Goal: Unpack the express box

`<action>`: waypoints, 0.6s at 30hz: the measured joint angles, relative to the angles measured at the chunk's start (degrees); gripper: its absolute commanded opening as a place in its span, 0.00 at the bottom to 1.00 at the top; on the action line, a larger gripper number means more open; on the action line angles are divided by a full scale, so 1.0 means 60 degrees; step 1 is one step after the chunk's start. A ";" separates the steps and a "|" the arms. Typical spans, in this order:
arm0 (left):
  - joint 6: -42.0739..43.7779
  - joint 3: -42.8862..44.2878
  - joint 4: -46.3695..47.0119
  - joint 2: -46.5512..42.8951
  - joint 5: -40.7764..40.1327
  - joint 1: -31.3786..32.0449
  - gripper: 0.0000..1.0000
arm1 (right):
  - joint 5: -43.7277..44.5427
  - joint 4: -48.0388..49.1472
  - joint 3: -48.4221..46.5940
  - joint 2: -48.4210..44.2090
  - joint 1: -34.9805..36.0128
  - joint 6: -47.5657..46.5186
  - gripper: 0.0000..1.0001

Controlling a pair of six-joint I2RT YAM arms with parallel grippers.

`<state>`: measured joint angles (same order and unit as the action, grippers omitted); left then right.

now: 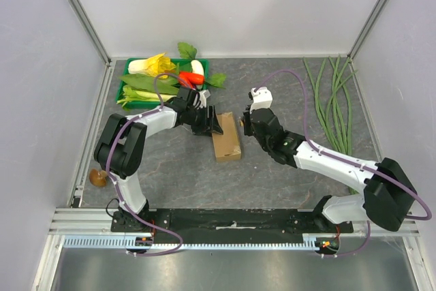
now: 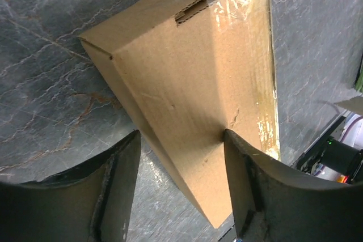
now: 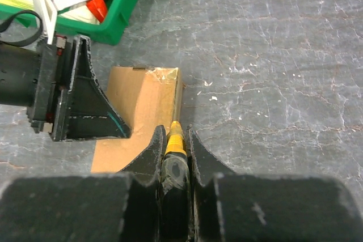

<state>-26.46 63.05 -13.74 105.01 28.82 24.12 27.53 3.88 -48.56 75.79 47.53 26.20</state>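
Left claw (image 2: 181, 140) parted astride the express box (image 2: 193, 83), one finger clear. Right claw (image 3: 173, 133) clenched on a yellow-tipped tool (image 3: 176, 141) at its taped edge. Unclamped, we judge, the box may skid under the tool.

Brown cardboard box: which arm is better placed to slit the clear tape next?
Right. The right gripper is shut on a yellow-tipped tool whose tip sits at the taped edge of the brown cardboard box. The left gripper only straddles the box, jaws apart, no tool.
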 measured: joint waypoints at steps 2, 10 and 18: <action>0.0069 0.0004 -0.0051 0.0004 0.0029 0.0000 0.80 | 0.0069 0.0000 0.0098 0.0015 0.0000 0.0080 0.00; -0.0055 -0.0007 -0.0229 0.0007 0.0007 0.0004 0.91 | 0.0357 0.0550 0.0106 0.0324 0.0222 0.0208 0.00; -0.0616 -0.0066 0.0098 0.0011 0.0004 0.0000 0.92 | 0.0823 0.0685 0.0055 0.1111 0.0357 0.0204 0.00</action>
<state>-30.15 62.65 -13.15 105.08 28.84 24.12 32.47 7.99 -48.23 82.46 49.67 27.42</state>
